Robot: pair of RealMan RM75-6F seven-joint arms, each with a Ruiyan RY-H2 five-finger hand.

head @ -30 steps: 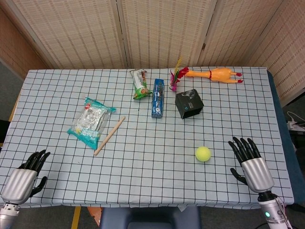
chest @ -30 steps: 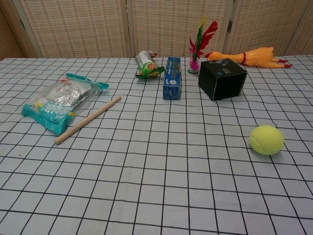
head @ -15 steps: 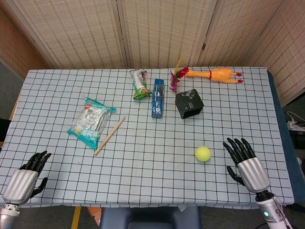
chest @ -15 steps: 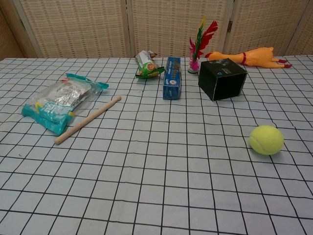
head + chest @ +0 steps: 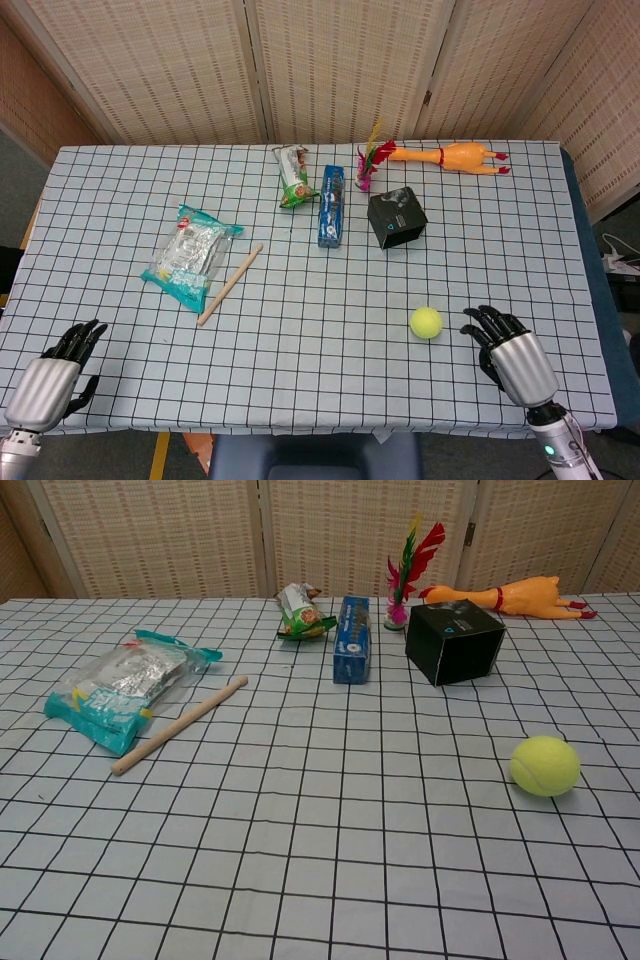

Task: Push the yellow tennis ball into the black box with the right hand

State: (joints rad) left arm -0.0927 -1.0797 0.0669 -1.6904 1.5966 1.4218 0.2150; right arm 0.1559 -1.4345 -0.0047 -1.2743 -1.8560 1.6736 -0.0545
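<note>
Hovering just right of the yellow tennis ball [image 5: 426,322], the right hand [image 5: 510,352] has its fingers spread, holding nothing and not touching it. Ball sits on the checked table [image 5: 330,370], well short of the black box [image 5: 396,217]. Left hand [image 5: 50,378] is empty too, fingers apart.

yellow tennis ball [image 5: 426,322] on cloth | black box [image 5: 396,217] well beyond

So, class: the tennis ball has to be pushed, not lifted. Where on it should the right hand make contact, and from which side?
Probably the near-right face of the tennis ball, the side away from the black box. The box lies beyond it and slightly left, so a push there should roll the round ball toward the box. The right hand, open, is already to its right.
</note>
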